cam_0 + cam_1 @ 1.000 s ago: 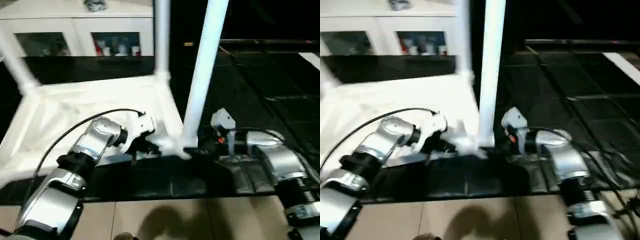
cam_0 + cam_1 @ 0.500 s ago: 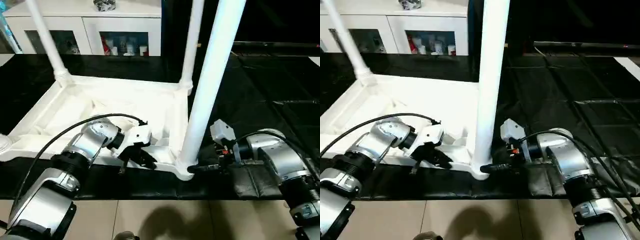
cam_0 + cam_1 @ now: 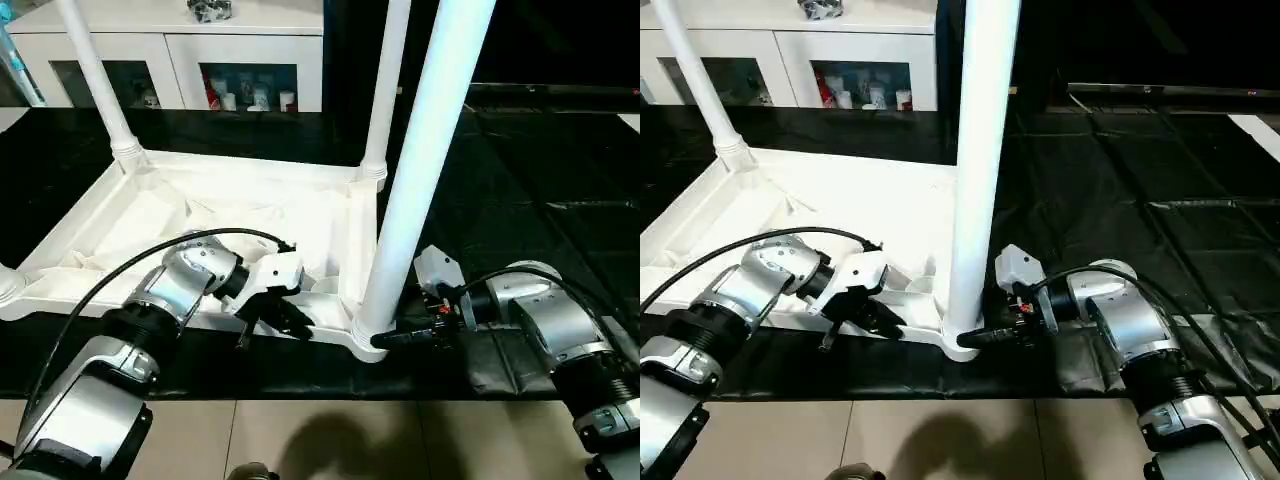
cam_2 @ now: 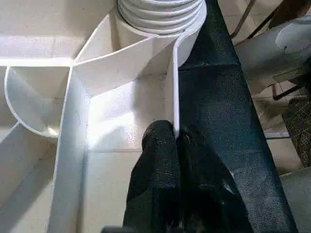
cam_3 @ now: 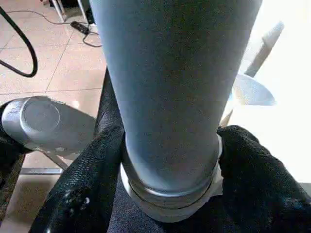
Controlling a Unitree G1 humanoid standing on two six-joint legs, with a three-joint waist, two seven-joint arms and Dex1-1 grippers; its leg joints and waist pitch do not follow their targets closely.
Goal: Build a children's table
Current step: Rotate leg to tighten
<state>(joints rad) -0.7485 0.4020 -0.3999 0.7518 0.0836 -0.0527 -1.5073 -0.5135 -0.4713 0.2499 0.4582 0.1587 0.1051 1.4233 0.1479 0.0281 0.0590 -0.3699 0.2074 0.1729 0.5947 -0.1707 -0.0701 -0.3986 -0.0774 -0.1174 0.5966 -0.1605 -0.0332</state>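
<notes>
A white cabinet [image 3: 170,45] stands at the back, small bottles [image 3: 245,100] behind its glass doors. A black mat [image 3: 520,180] spreads before the cabinet, tan tile [image 3: 330,440] nearest.

Both forearms are silver metal, built of rounded, polished segments joined by black ribbed collars. The left arm [image 3: 150,320] carries a black cable arcing from elbow to wrist, ending at a white wrist housing. Left gripper [image 3: 300,322]: two black fingers [image 4: 160,165] with a matte, textured surface. The right arm [image 3: 545,320] bears a white block on the wrist, red and orange wiring beside it, black cables trailing back. Right gripper [image 5: 170,160]: black textured fingers [image 5: 85,189].
</notes>
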